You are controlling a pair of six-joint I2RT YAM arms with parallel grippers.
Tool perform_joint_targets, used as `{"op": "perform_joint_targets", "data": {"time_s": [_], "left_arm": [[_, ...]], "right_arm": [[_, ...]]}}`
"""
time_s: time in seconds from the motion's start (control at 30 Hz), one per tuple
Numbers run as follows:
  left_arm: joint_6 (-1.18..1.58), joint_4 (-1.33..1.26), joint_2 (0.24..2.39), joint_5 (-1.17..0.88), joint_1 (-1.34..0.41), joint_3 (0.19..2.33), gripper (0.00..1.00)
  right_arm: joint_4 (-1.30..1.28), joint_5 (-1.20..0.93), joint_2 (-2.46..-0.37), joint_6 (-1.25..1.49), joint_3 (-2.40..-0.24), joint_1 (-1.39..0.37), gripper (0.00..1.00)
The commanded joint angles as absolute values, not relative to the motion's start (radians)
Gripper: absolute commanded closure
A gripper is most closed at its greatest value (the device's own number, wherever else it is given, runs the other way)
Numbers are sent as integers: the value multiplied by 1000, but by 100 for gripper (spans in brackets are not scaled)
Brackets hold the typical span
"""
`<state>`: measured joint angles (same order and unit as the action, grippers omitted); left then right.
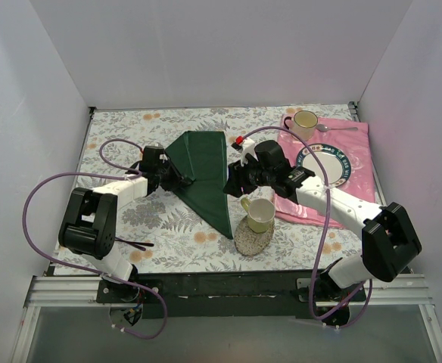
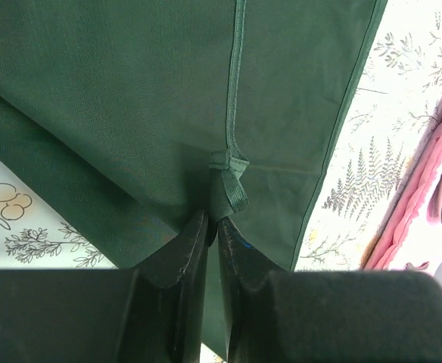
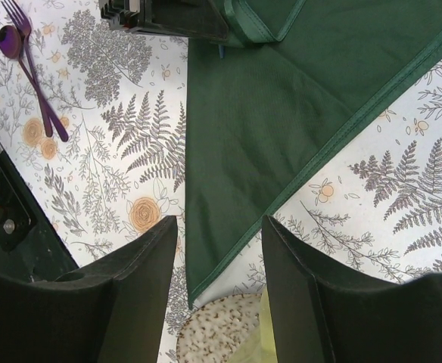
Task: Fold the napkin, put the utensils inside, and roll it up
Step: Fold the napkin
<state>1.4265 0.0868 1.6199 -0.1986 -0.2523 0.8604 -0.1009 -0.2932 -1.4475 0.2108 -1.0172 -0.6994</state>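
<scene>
A dark green napkin lies in the middle of a table covered in a fern and flower print. It is folded over on itself, broad at the far end and tapering to a point at the near end, close to a speckled coaster that carries a yellow-green cup. The left fingers are nearly together, pinching the napkin's folded-over corner near the middle of the napkin. The right fingers are spread wide and hold nothing, hovering above the napkin's right edge. A purple spoon and fork lie side by side on the table, well apart from the napkin. On the right, a pink cloth carries a plate.
</scene>
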Motion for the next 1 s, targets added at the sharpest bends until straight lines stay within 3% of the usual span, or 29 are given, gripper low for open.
{"op": "perform_joint_targets", "data": {"time_s": [0.0, 0.4, 0.5, 0.53, 0.57, 0.77, 0.97], "left_arm": [[1430, 77, 1549, -201, -255, 850, 89], [1414, 95, 1514, -207, -255, 827, 77], [1393, 127, 1464, -213, -255, 825, 66], [1379, 133, 1444, -218, -255, 821, 55], [1370, 144, 1410, -219, -255, 821, 51], [1341, 262, 1356, -131, -241, 873, 40], [1434, 330, 1460, -122, -106, 951, 49]], "right_arm": [[-60, -310, -1453, 218, -1023, -695, 43], [-61, -307, -1448, 215, -1020, -693, 43], [-61, -302, -1447, 215, -1017, -693, 42], [-63, -301, -1445, 215, -1017, -695, 42], [-64, -296, -1445, 213, -1019, -695, 42], [-58, -304, -1456, 213, -1022, -693, 42], [-61, -319, -1467, 219, -1037, -693, 42]]}}
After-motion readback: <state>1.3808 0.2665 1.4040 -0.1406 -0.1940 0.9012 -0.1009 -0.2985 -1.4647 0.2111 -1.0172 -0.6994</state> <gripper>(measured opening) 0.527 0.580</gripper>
